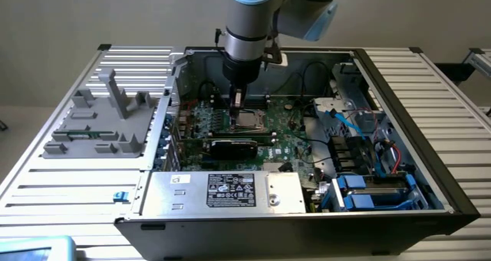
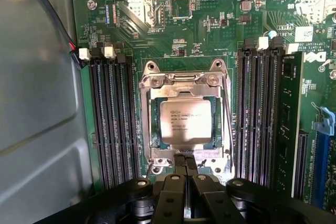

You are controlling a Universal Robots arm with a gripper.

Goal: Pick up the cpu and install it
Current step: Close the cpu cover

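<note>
The cpu (image 2: pixel 186 121) lies flat inside the socket frame (image 2: pixel 157 81), just beyond the tips of your end effector (image 2: pixel 185 162), whose fingers are pressed together with nothing between them. Those tips hang right at the frame's edge, so a sideways slip could nudge the chip askew on the socket's contacts. On both sides of the end effector run memory slots (image 2: pixel 113 119), with the case wall (image 2: pixel 37 103) further out. Nothing lies between tips and chip.

Cpu (image 2: pixel 186 120) sits in mobo socket (image 2: pixel 184 80), closed hand (image 2: pixel 185 157) just beside socket edge.
</note>
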